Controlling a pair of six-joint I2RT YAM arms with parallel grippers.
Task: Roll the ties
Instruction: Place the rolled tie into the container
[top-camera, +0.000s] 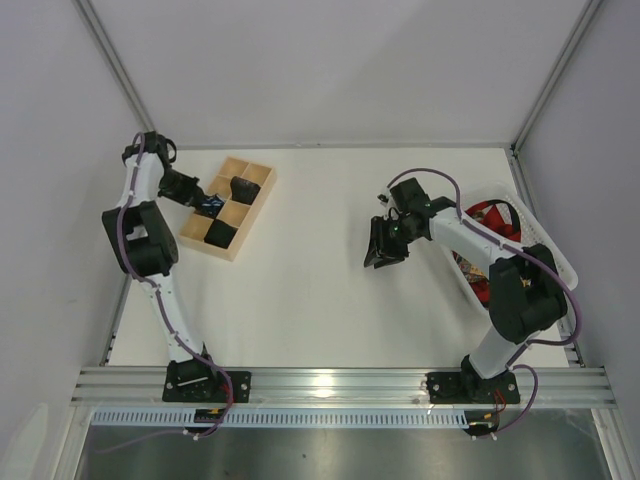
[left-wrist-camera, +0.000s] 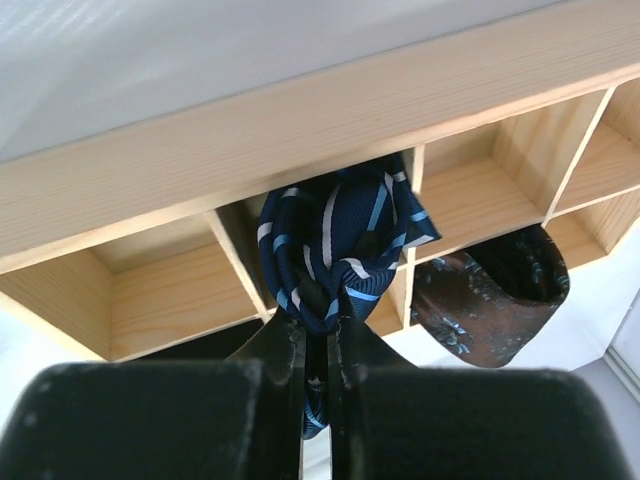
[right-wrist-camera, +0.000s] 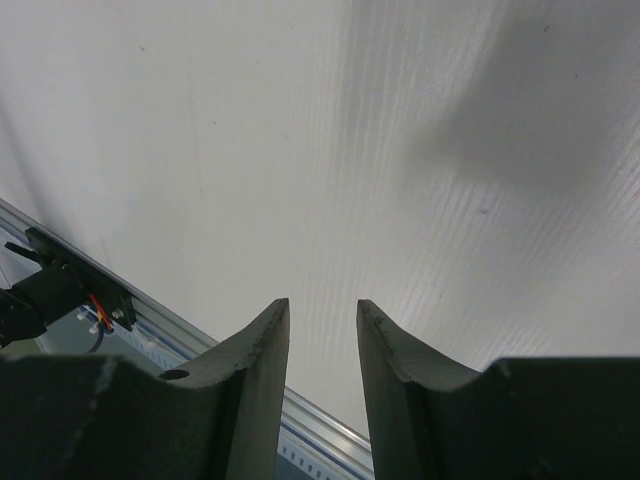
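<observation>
Placing step: left gripper (left-wrist-camera: 318, 322) pinched rolled navy pale-striped fabric tie (left-wrist-camera: 335, 240) at compartmented wooden box (left-wrist-camera: 200, 160); right gripper (right-wrist-camera: 322, 330) sat part-open, empty. Next likely needed: free cell, then release.

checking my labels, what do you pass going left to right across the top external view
left arm → wooden divided box → right gripper, open → white basket with red ties. Left out: the left gripper, shut on the navy tie, over the box.
</observation>
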